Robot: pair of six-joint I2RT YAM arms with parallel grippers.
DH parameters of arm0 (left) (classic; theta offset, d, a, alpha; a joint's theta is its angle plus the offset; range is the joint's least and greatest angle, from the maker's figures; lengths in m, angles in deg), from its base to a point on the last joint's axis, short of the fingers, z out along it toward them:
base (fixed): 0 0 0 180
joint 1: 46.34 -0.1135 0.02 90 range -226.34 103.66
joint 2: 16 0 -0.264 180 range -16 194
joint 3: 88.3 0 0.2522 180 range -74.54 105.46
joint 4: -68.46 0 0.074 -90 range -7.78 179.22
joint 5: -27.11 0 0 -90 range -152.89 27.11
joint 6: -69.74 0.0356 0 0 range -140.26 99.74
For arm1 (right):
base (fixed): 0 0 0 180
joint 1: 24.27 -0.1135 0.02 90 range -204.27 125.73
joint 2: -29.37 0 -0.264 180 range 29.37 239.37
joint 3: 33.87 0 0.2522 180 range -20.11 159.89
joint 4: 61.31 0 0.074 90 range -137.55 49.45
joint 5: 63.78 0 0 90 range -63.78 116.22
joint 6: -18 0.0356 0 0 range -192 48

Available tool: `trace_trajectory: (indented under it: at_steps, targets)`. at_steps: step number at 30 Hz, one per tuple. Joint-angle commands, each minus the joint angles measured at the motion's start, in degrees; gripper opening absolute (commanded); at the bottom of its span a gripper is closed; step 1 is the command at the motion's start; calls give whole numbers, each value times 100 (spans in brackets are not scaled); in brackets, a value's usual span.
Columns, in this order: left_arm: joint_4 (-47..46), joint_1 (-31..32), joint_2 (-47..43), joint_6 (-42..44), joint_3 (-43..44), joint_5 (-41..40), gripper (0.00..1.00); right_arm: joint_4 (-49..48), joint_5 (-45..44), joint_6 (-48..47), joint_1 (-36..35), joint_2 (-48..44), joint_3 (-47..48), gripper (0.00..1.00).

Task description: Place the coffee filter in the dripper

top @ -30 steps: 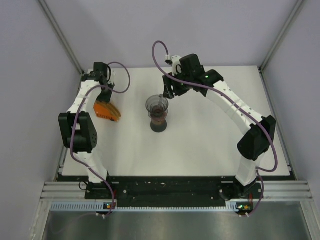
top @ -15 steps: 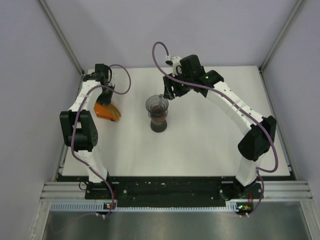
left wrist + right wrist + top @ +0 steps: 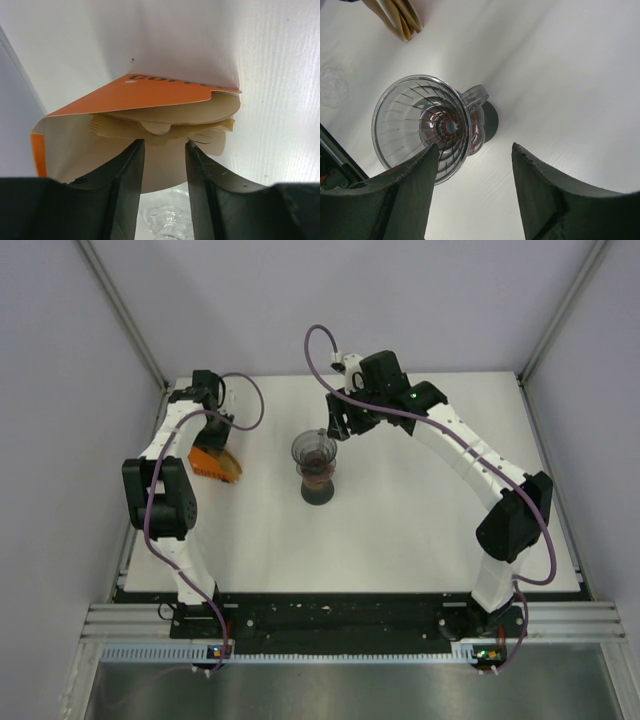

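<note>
Orange cardboard filter box [image 3: 150, 95], left wrist view: dark printed lettering along far edge of top flap. Flap lies directly over stack of beige paper coffee filters [image 3: 165, 122]. Letters strongly foreshortened, upper parts cut off at flap edge. Start reads "COFF"; later letters too squashed to make out. Top external view: same box [image 3: 213, 462] too small, print not legible. Right wrist view: nothing legible.

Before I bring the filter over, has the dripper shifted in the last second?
No. In the overhead view the dripper sits at the same spot relative to the far edge of the table.
</note>
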Motion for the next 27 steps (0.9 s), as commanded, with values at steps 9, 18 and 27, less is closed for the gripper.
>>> trace_trajectory:
  at_steps: [9, 18, 27]
  targets:
    - [0, -30, -110, -51, 229, 452, 47, -189, 102, -84, -86, -263, 7, 60]
    - [-316, -12, -39, 151, 273, 4, 43, -181, 129, -84, -86, -236, -11, 60]
    - [-474, -21, -127, 599, 1, 30, 37, -190, 199, -75, -95, -210, 7, 60]
